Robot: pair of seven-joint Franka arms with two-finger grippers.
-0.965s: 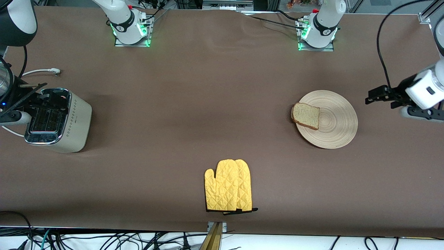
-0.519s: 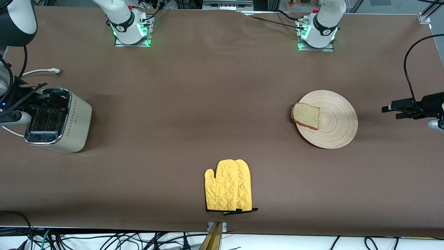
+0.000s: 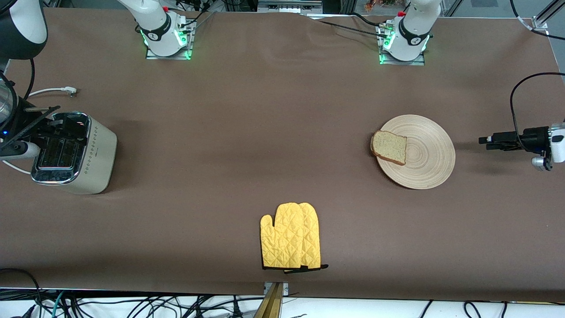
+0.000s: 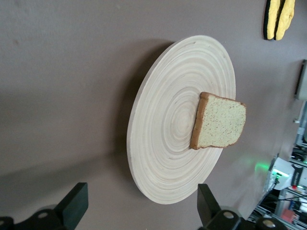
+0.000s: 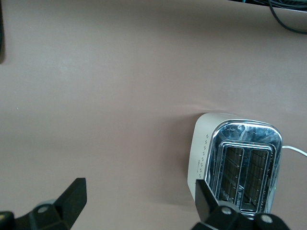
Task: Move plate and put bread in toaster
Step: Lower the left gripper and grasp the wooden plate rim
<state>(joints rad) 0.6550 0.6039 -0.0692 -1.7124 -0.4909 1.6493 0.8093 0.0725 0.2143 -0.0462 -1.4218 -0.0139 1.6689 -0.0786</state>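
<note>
Two grippers show at the edges of the front view, both with jaws spread wide and nothing between them. At mid-height of the frame, by the left arm's end of the table (image 3: 265, 132), the left gripper (image 3: 487, 142) hangs low, pointing at the plate (image 3: 428, 154) but apart from it. The bread (image 3: 389, 147) lies flat on the plate, overhanging the rim on the side toward the right arm's end. At the frame's other edge, also at mid-height, the right gripper (image 3: 62, 126) is over the toaster (image 3: 95, 154), whose white cord (image 3: 48, 92) runs higher in the frame. A yellow oven mitt (image 3: 290, 242) lies in the lower middle of the frame, nearer the camera than everything else.

From the left wrist, the left gripper (image 4: 141, 206) has its two black fingers (image 4: 76, 203) well parted and empty, just short of the plate (image 4: 158, 158). The bread (image 4: 218, 120) sits on the plate's edge away from the fingers; the mitt (image 4: 277, 18) shows in a corner.

From the right wrist, the right gripper (image 5: 139, 201) is equally wide open and empty, looking down on the toaster (image 5: 204, 143) with both chrome-rimmed slots empty.
</note>
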